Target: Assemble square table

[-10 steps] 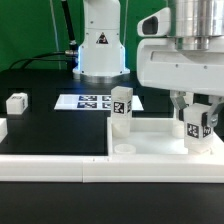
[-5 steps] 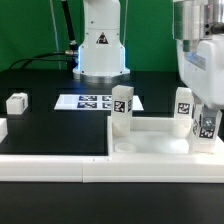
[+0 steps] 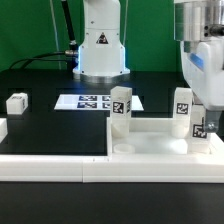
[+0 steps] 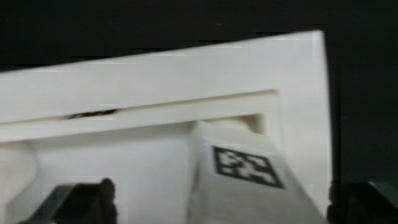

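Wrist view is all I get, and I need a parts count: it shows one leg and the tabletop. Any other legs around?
Observer: Yes, a standing leg is upright at the tabletop's corner, toward the exterior view's left.
Operator: Any off the tabletop?
Observer: A loose leg sits on the black table, far toward the exterior view's left, apart from the tabletop.

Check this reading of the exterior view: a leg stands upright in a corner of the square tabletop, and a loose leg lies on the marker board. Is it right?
Not quite. The exterior view shows the loose leg lying on the bare black table, to the exterior view's left of the marker board and apart from it. The rest holds: the upright leg stands in a corner of the square tabletop.
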`<state>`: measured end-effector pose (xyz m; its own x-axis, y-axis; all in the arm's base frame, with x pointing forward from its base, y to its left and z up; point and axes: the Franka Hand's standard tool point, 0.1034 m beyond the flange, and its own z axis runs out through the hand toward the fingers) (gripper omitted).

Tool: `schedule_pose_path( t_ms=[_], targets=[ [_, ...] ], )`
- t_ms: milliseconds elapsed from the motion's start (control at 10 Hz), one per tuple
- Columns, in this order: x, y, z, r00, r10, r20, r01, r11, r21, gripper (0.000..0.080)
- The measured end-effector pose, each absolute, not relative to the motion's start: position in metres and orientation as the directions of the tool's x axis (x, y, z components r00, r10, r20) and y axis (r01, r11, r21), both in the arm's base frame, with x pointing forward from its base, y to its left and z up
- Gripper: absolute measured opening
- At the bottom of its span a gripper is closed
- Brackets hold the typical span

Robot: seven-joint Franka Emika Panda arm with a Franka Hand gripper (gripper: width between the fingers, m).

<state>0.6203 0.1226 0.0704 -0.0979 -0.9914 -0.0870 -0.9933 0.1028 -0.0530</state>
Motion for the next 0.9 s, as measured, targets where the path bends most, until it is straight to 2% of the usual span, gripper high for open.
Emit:
schedule_pose_path(
  t_ms=[100,200,600,800,900],
  targets=[
    [0.6183,0.125,0.0691,0.157,-0.987,-0.043,-0.986,-0.155,-0.057,0.0634],
    [0.6198,0.1268,0.0698,0.32,-0.947,-0.025,-0.946,-0.318,-0.061,0.0634],
    [0.6197,0.125,0.0691,0.553,-0.833,-0.009,-0.832,-0.551,-0.065,0.0649],
    [0.6244,0.1202,0.0703,0.821,-0.569,0.038,-0.566,-0.822,-0.067,0.0649],
    [0.6266,0.1196,0.071,0.886,-0.46,0.059,-0.456,-0.887,-0.068,0.0649]
  ],
)
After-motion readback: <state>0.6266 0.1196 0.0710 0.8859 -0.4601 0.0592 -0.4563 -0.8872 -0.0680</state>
